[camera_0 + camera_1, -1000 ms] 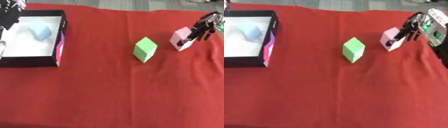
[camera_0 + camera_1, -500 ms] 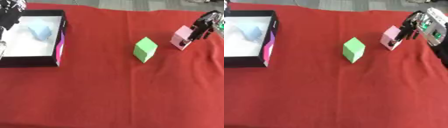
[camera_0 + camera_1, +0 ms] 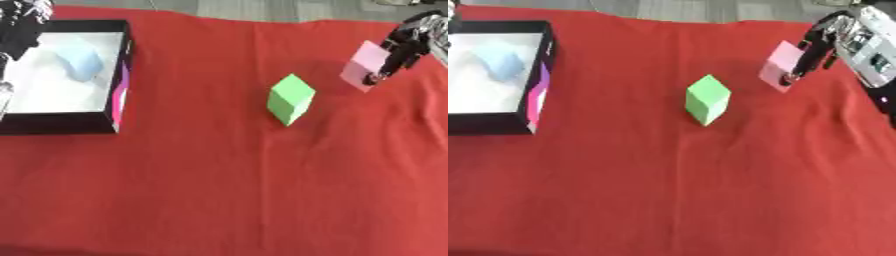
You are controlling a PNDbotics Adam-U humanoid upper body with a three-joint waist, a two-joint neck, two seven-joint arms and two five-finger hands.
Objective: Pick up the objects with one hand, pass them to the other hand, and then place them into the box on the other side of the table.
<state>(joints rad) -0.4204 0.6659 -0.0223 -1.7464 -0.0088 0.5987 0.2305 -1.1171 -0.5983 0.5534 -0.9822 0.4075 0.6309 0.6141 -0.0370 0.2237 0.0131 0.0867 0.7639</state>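
A pink block is at the far right of the red cloth, tilted, with my right hand shut on its right side and dark fingers curled over it. A green block sits flat, turned at an angle, near the middle of the cloth, apart from both hands. At the far left lies the black-walled box with a white floor, and a pale blue object rests inside. My left hand shows only as dark and silver parts over the box's far left corner.
The red cloth covers the whole table, with its near half bare. The right forearm with its silver and white casing comes in from the upper right corner. Grey floor shows beyond the far edge.
The pink block has risen a little and shifted toward the far edge in my right hand. The green block, the box and the left hand have not moved.
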